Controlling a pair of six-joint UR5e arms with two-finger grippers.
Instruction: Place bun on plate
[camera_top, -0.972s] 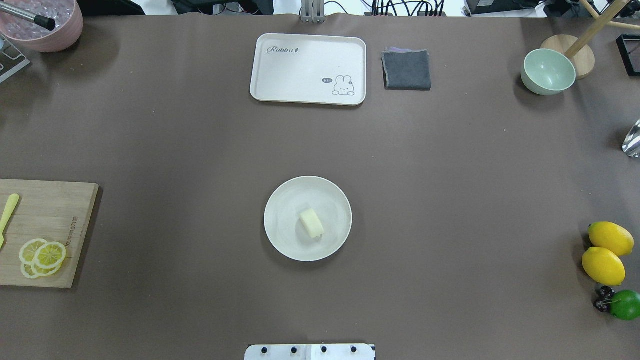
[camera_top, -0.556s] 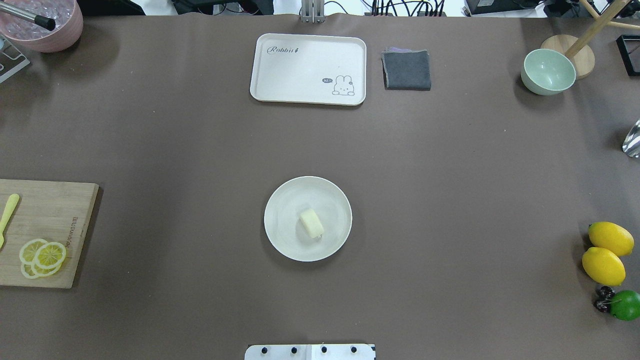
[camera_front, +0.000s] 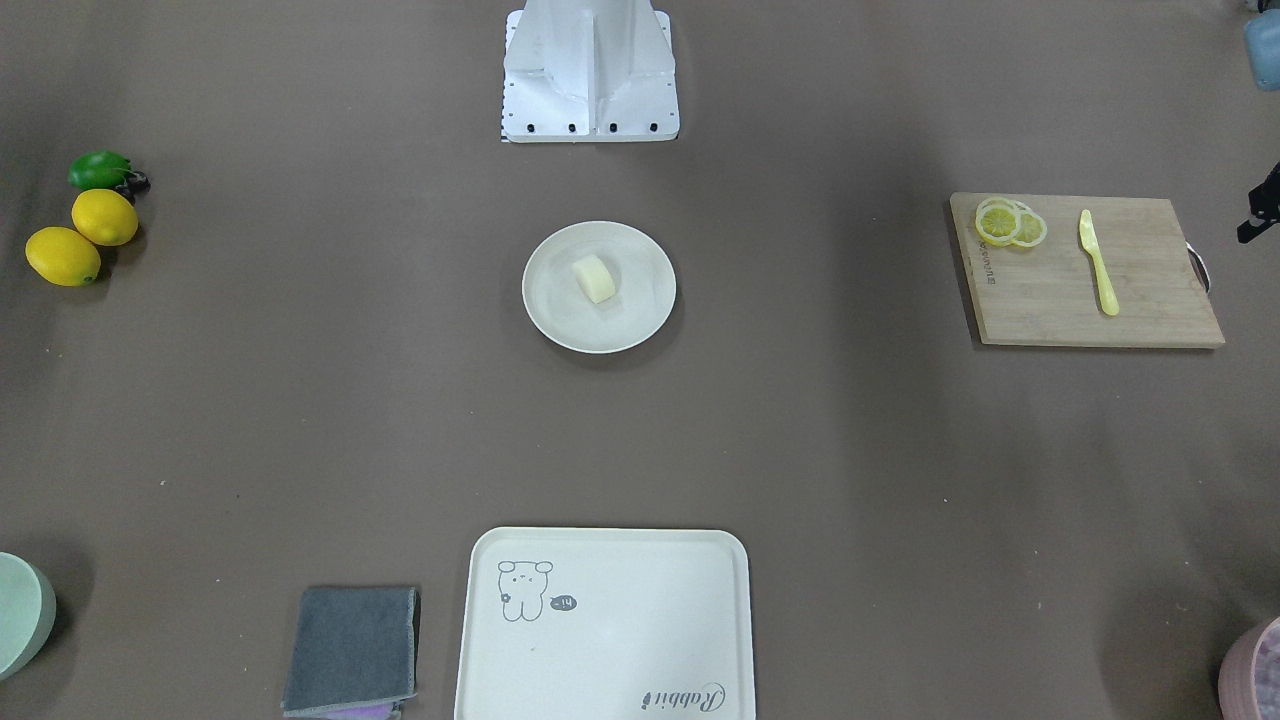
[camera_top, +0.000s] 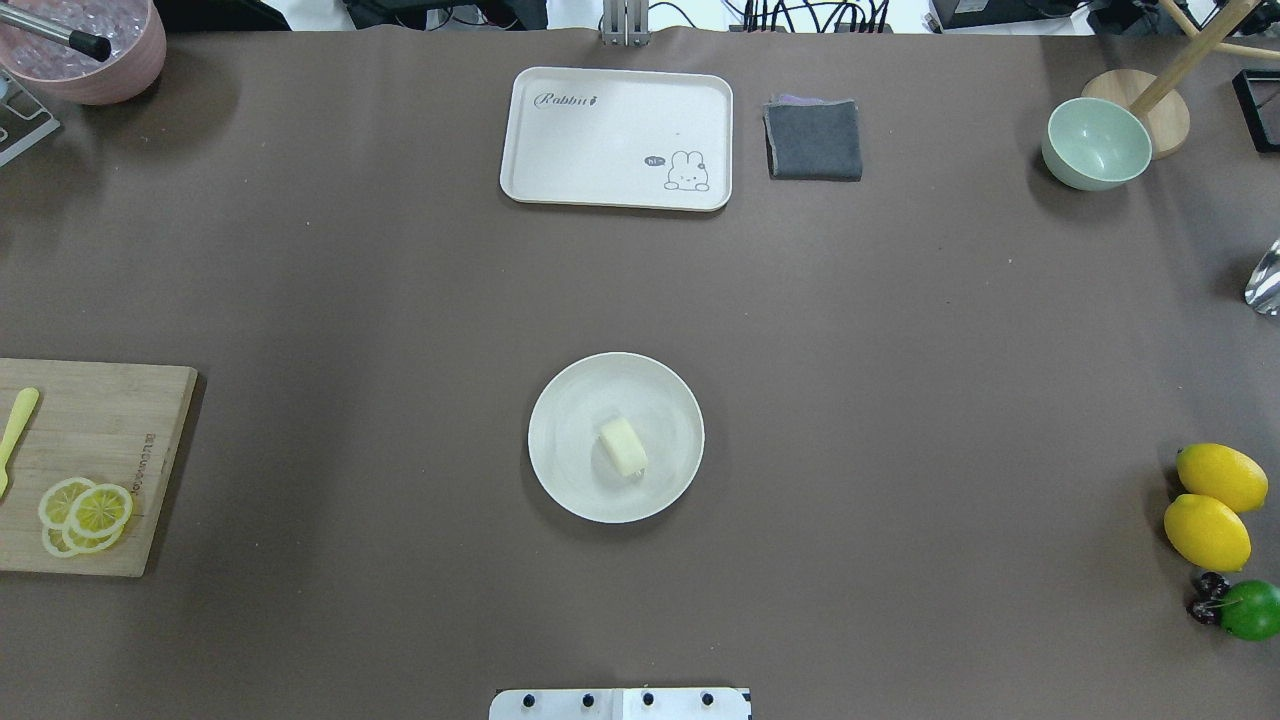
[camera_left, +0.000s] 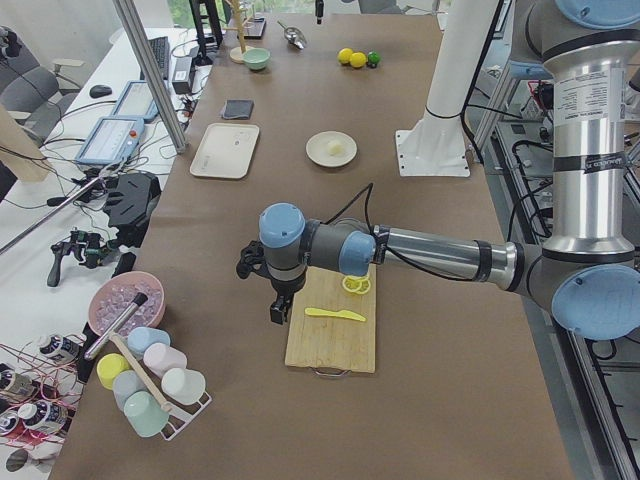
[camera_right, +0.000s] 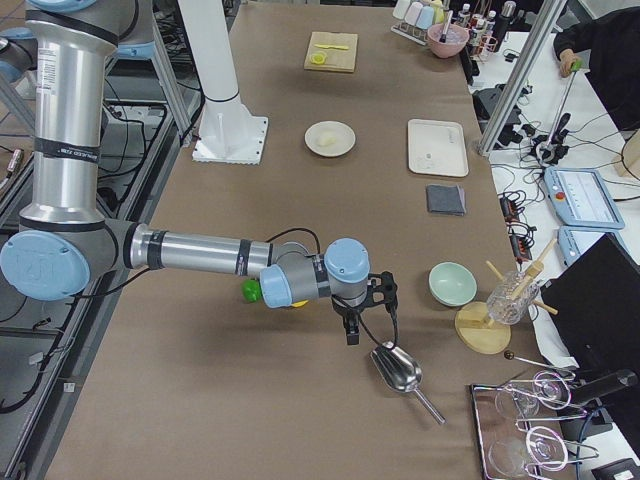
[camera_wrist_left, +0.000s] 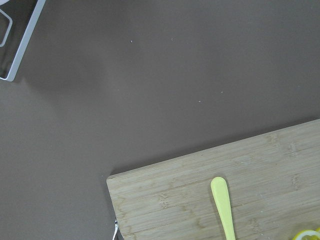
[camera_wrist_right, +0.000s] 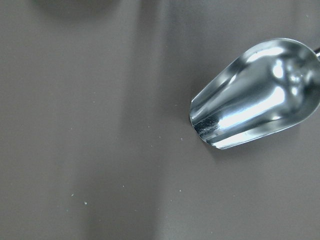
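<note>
The bun (camera_top: 623, 446), a small pale cream lump, lies on its side a little right of the middle of the round cream-white plate (camera_top: 560, 400), mid-table in front of the robot base. The front-facing view shows the same bun (camera_front: 592, 278) on that plate (camera_front: 560, 325). No gripper is near them. My left gripper (camera_left: 278, 308) hangs over the table beside the cutting board at the left end. My right gripper (camera_right: 351, 326) hangs near the metal scoop at the right end. I cannot tell whether either is open or shut.
A wooden cutting board (camera_top: 110, 420) holds lemon slices (camera_top: 85, 515) and a yellow knife (camera_top: 18, 425). A cream tray (camera_top: 617, 138), grey cloth (camera_top: 813, 139) and green bowl (camera_top: 1096, 144) stand at the back. Lemons (camera_top: 1210, 505), a lime (camera_top: 1250, 609) and a scoop (camera_wrist_right: 255, 92) lie at the right.
</note>
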